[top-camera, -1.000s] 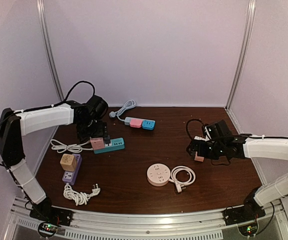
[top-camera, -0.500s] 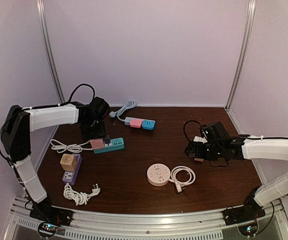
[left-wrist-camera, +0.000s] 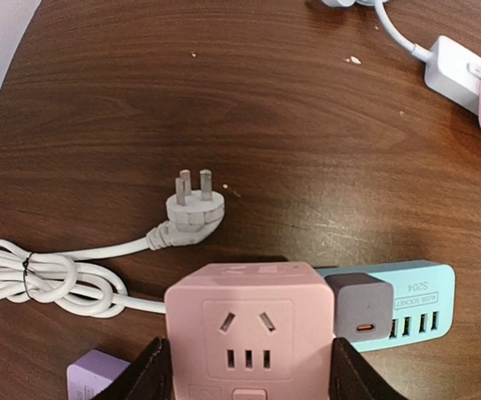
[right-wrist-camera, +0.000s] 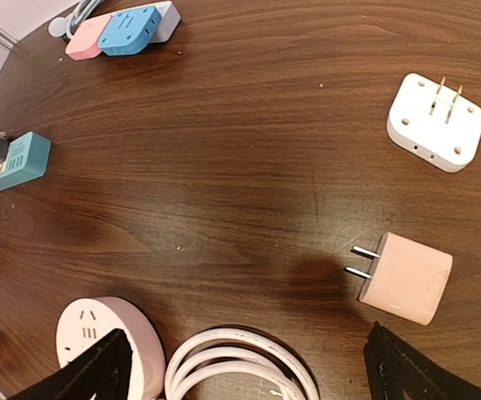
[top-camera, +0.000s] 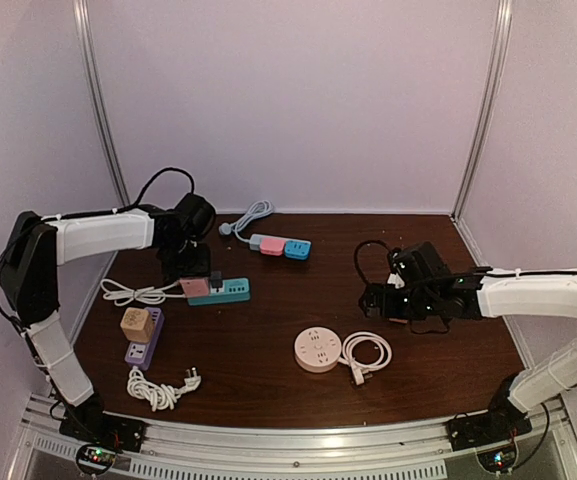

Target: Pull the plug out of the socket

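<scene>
Top external view gave us the task's things at the table's left: a teal power strip (left-wrist-camera: 407,304) lying flat with a row of small ports on its face. A pink cube socket (left-wrist-camera: 248,321) sat at its left end, showing two-pin and three-pin slots. A small grey plug (left-wrist-camera: 361,304) with one oval port sat near the strip's middle, hard against the cube's right side.

They lay on a dark brown wood-grain table (top-camera: 268,340), square at the far corners. We saw plain white walls (top-camera: 298,100) behind it and at both sides.

Also on the table, we logged:
- a pink-and-blue strip (top-camera: 280,246) at the back
- a purple strip (top-camera: 143,345) at the near left
- a round pink socket (top-camera: 318,350) with a white cable coil (top-camera: 368,350) just beside it
- a white three-pin plug (left-wrist-camera: 192,208) beyond the cube
- a white adaptor (right-wrist-camera: 436,121) and a pink two-pin adaptor (right-wrist-camera: 403,277) on the right

In the left wrist view, the left gripper (left-wrist-camera: 250,346) straddled the pink cube socket. One finger was on each side of it, closed against it with no gap that we could see. The grey plug lay just outside the right-hand finger.

The right gripper (right-wrist-camera: 248,333) was spread wide and held nothing. It hung over the table's right side, well apart from the teal power strip.
</scene>
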### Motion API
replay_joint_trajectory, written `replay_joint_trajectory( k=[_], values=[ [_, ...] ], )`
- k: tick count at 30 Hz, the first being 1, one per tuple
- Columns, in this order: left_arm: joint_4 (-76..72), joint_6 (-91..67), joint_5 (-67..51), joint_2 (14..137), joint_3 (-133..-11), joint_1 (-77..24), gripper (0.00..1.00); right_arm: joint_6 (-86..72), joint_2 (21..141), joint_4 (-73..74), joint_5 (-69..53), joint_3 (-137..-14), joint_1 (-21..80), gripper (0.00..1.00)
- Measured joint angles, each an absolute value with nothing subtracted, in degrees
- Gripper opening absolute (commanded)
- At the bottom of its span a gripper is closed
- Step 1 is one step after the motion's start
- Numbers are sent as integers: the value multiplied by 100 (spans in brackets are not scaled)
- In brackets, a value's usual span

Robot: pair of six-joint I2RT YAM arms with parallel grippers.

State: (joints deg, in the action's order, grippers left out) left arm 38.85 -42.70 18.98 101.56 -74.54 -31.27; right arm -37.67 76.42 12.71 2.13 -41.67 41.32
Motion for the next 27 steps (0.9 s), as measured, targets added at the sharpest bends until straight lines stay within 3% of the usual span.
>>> replay_joint_trajectory(
  k=[17, 22, 27],
  values=[
    [3747, -3809, 1411, 9813, -7089, -4309, 30, -3837, 9308, 878, -156, -5677, 5096, 88],
    [3736, -4001, 1413, 9810, -7087, -4766, 30, -4069, 9876, 436, -598, -6055, 5336, 72],
    [3734, -4139, 1435, 9810, -7087, -4941, 30, -4252, 10427, 130, -917, -6377, 5468, 44]
  ],
)
